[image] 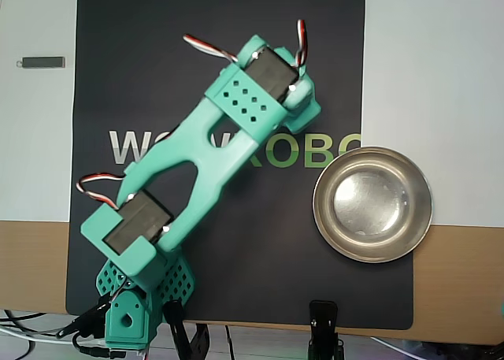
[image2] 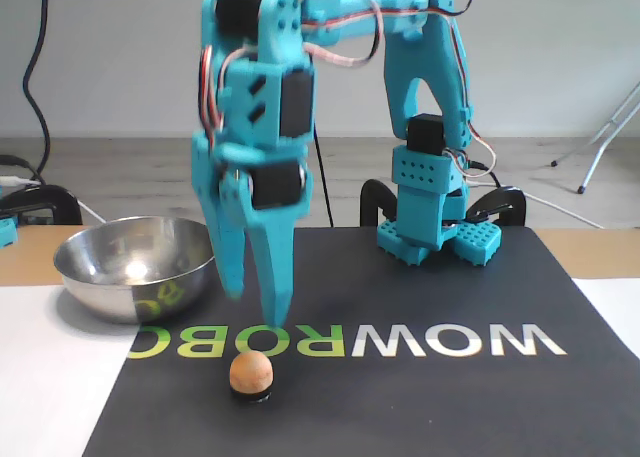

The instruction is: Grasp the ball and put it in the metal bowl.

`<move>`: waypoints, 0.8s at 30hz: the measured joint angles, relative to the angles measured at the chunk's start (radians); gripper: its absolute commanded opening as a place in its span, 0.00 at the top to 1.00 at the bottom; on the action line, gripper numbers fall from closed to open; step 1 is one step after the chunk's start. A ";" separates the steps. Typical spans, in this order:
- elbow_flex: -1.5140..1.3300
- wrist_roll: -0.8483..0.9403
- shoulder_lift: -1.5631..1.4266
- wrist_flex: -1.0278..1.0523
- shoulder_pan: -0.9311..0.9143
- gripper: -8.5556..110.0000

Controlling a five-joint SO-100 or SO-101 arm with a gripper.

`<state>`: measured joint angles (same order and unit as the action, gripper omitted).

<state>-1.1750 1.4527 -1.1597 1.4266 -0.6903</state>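
In the overhead view, the metal bowl (image: 372,204) is seen at 4 o'clock from the arm (image: 213,151); the ball is hidden. In the fixed view, the ball (image2: 250,373) is seen on the black mat (image2: 420,397), at 6 o'clock just under the tool (image2: 254,302), whose fingers are slightly parted and hold nothing; the bowl is at 10 o'clock from the ball.

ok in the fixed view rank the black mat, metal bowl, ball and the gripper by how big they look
1. black mat
2. gripper, though it hangs nearer the camera than the bowl, so it is unsure against the bowl
3. metal bowl
4. ball, clearly smallest
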 measured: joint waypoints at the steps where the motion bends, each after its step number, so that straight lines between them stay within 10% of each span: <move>1: 0.000 0.000 0.006 0.000 -0.002 0.29; 24: 0.000 0.000 0.084 -0.044 0.000 0.29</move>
<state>-1.1750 1.4527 -1.0753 1.3821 -0.6903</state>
